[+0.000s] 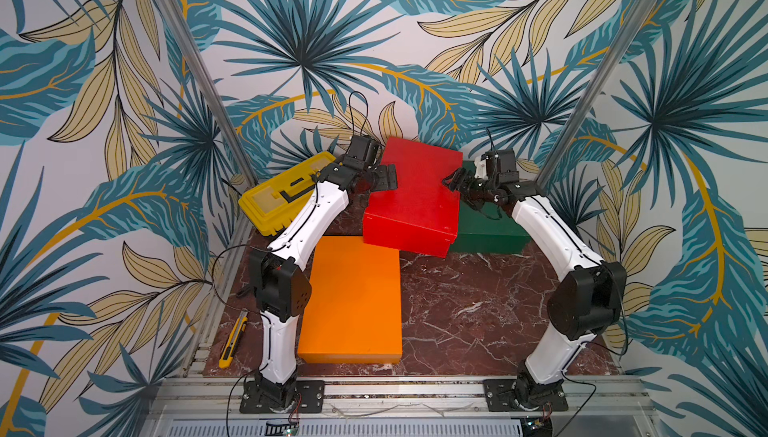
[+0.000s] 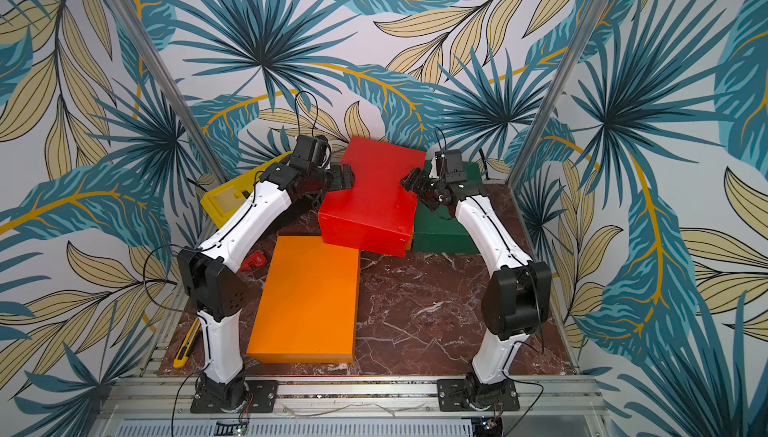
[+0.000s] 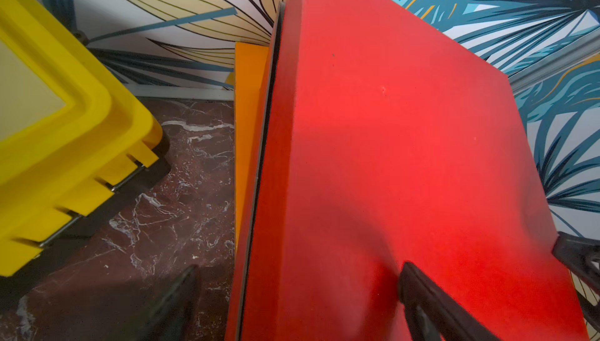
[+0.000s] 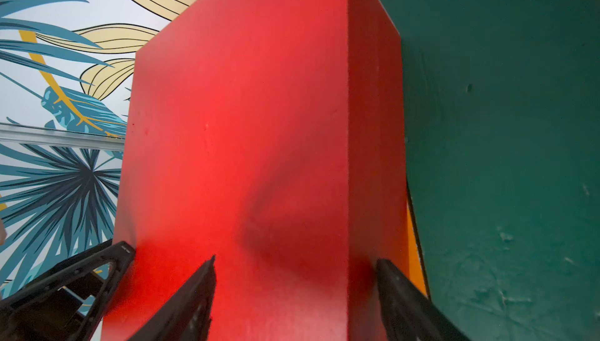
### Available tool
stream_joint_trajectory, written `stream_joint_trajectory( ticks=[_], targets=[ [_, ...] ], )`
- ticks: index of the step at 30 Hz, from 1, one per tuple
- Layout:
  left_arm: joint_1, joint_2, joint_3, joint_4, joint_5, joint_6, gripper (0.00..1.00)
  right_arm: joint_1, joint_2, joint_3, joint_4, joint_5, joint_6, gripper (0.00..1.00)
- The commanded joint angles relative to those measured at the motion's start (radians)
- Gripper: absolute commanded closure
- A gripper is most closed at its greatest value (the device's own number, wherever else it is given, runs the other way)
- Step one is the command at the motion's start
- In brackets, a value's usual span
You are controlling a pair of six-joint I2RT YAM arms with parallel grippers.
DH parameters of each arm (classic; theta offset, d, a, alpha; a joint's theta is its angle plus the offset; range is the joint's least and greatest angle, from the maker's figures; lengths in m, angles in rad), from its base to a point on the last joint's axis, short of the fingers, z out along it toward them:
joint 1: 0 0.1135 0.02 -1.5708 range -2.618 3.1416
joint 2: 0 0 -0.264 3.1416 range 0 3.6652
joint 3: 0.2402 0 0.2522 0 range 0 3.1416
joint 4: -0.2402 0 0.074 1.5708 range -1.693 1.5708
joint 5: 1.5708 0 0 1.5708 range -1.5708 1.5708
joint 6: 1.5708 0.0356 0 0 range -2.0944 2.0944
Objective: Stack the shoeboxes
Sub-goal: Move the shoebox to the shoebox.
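Note:
A red shoebox [image 1: 415,202] [image 2: 370,202] lies at the back centre on top of an orange shoebox, of which only a sliver [image 3: 250,112] [image 4: 415,268] shows. A dark green shoebox [image 1: 486,231] [image 4: 503,161] sits against the pair's right side. Another orange shoebox [image 1: 353,302] [image 2: 307,302] lies alone in front. My left gripper [image 1: 388,181] [image 3: 300,266] is open astride the red box's left top edge. One of its fingers is over the lid and the other is off the side, above the table. My right gripper [image 1: 451,179] [image 4: 296,259] is open astride the right top edge.
A yellow toolbox [image 1: 282,198] [image 3: 65,144] stands at the back left, close to my left arm. A yellow utility knife [image 1: 232,341] lies at the front left edge. A small red tool [image 2: 253,260] lies behind my left elbow. Leaf-patterned walls and slanted metal posts [image 1: 199,65] close in the marble table [image 1: 469,310].

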State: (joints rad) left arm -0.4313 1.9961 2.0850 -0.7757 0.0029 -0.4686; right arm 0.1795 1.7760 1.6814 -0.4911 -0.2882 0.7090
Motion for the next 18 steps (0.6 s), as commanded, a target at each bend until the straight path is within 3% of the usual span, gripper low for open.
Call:
stream_joint_trajectory(
  ticks=[1, 4, 12, 18],
  targets=[
    [0.002, -0.015, -0.065, -0.06, -0.012, 0.007, 0.12, 0.006, 0.015, 0.011, -0.017, 0.018, -0.018, 0.25],
    [0.012, -0.023, -0.083, -0.06, 0.021, -0.004, 0.13, 0.006, 0.016, 0.011, -0.016, 0.017, -0.019, 0.26],
    [0.016, -0.096, -0.052, -0.06, 0.044, -0.024, 0.01, 0.005, -0.006, 0.012, -0.033, 0.025, -0.027, 0.23],
    [0.051, -0.206, -0.09, -0.045, 0.096, -0.053, 0.01, 0.003, -0.04, 0.011, -0.056, 0.037, -0.038, 0.21]
  ],
)
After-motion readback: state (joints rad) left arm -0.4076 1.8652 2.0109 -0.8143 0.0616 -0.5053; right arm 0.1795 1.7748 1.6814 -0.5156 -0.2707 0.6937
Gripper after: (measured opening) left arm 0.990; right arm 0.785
